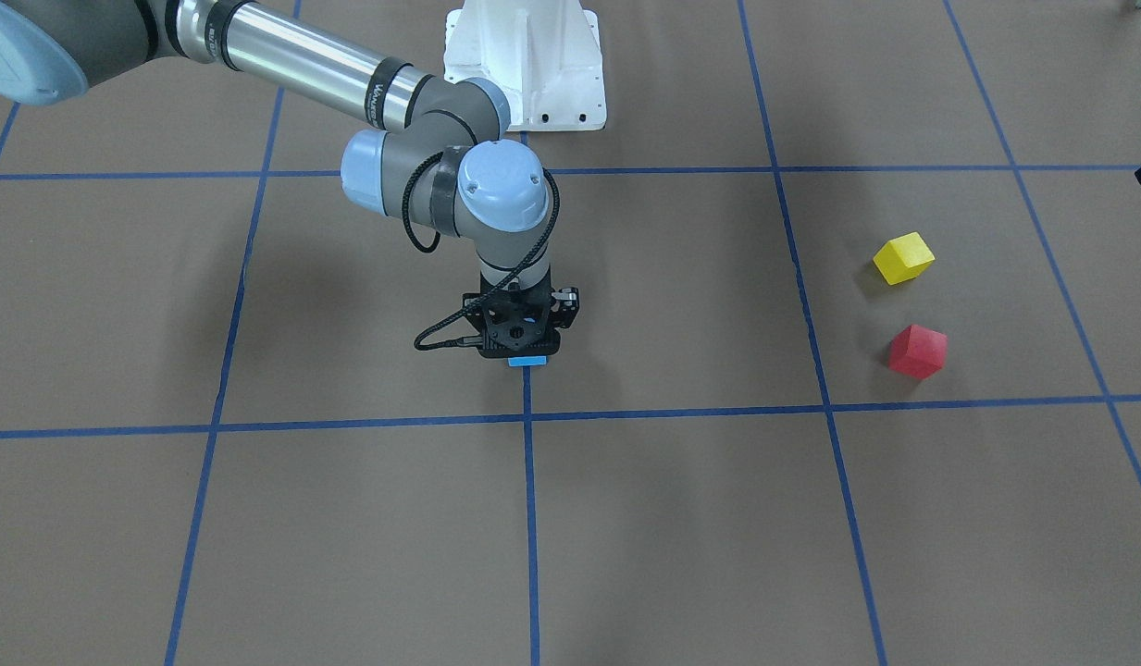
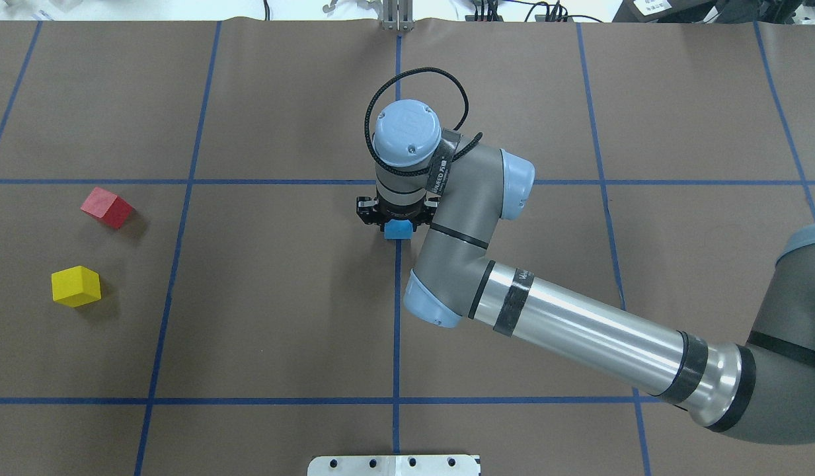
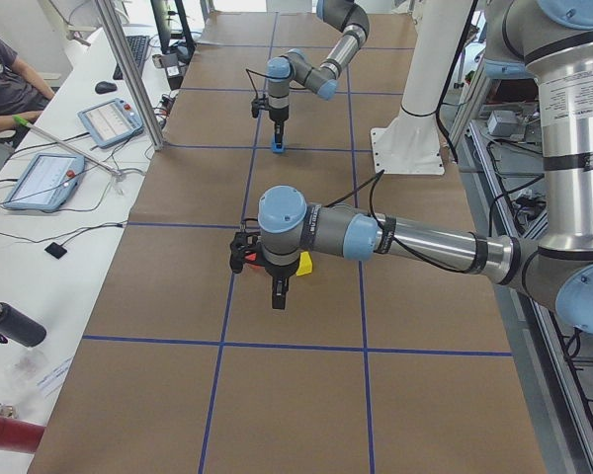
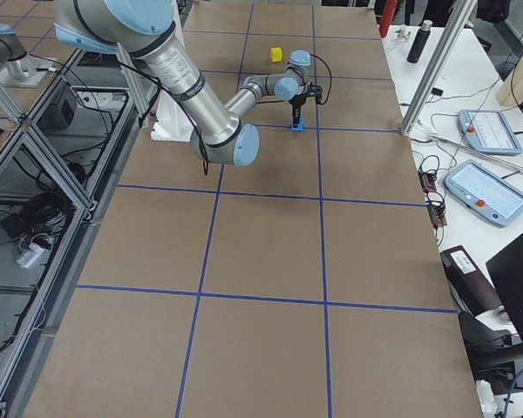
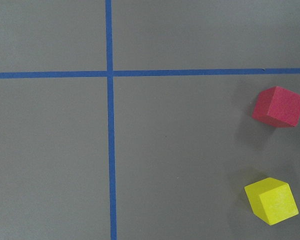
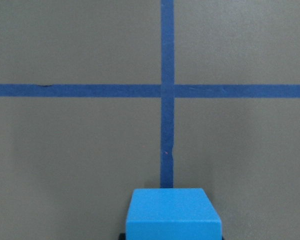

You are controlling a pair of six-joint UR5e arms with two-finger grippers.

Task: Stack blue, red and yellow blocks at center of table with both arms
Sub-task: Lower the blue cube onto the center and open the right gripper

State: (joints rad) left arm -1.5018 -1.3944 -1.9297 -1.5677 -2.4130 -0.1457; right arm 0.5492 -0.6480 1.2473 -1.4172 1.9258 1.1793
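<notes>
Blue block (image 2: 398,229) sits right around the middle of the overhead view, tucked under the right gripper (image 2: 396,223). That arm reaches in from the lower right of the frame. The jaws look closed on the blue block, one on each side, though the fingers themselves are mostly hidden under the wrist. In the right wrist view the block fills the bottom centre, sitting on the vertical blue tape line (image 2: 395,317) just below a crossing. It's low, at or just above the brown paper table (image 2: 281,330). I honestly can't tell if it's touching.

Over at the left edge of the overhead view are the other two. The red block (image 2: 108,207) is mid-left and the yellow block (image 2: 76,286) is just below it. They're near each other but apart, both turned a bit off the grid and well away from the blue one. The front-facing view has them on the right side, yellow above red.

The left gripper (image 3: 278,292) only really shows in the left side view. It hangs pointing down near those two blocks with nothing visibly in it. I can't tell how far its jaws are open from that angle. Its wrist camera looks down on red at mid-right and yellow at lower right.

White robot base (image 1: 524,65) is at top centre of the front-facing view.
</notes>
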